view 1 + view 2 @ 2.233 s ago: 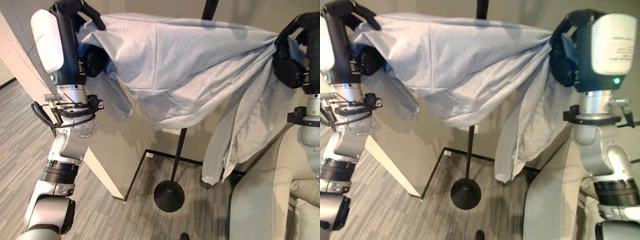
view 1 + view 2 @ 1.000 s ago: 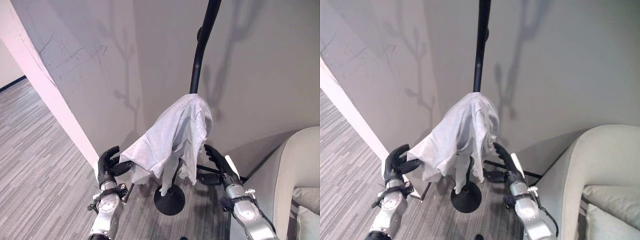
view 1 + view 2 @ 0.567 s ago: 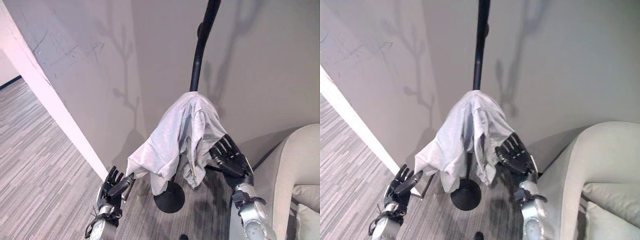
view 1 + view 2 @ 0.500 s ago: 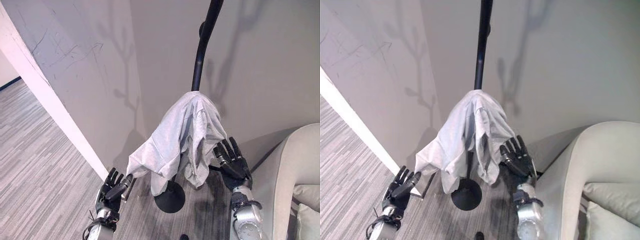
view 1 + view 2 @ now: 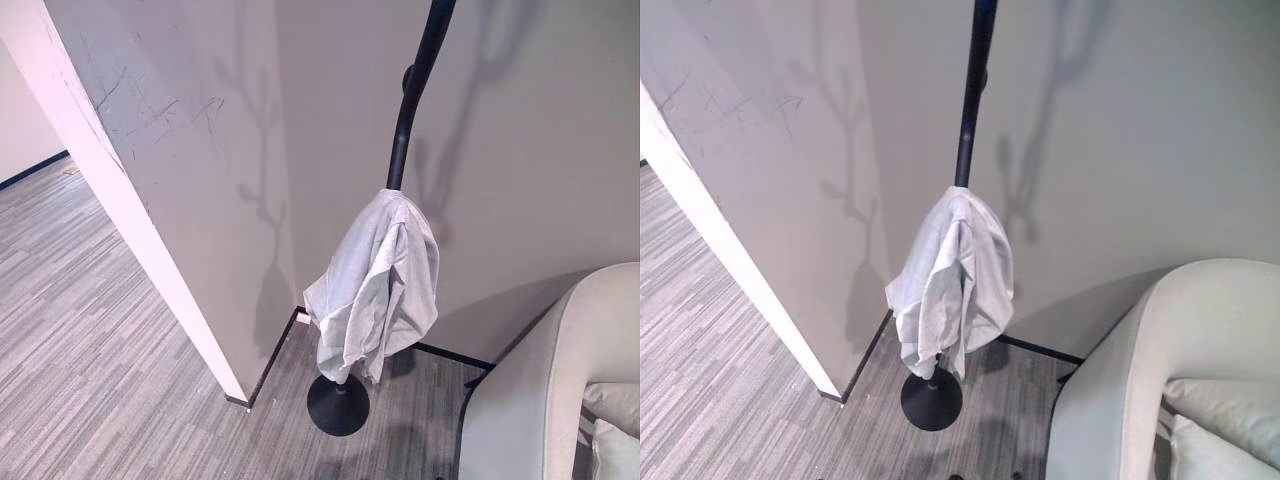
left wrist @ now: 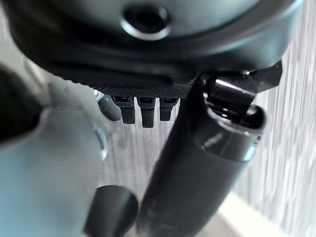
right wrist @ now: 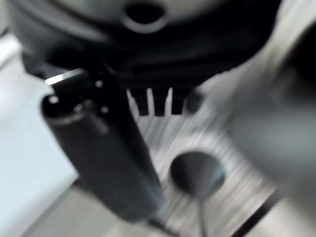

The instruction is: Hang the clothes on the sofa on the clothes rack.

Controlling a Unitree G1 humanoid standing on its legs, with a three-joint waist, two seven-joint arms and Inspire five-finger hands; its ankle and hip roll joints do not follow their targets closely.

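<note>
Office-like lounge: grey carpet (image 5: 90, 300), sofa (image 5: 540, 400).

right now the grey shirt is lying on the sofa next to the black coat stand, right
Not quite. The grey shirt is not lying on the sofa; it hangs draped on the pole of the black coat stand, above its round base. The left eye view shows this, and the right eye view agrees. The sofa does stand next to the coat stand, off to its right.

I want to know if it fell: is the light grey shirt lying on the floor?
No, the light grey shirt hangs draped on the black metal clothes rack pole, above the grey striped floor.
</note>
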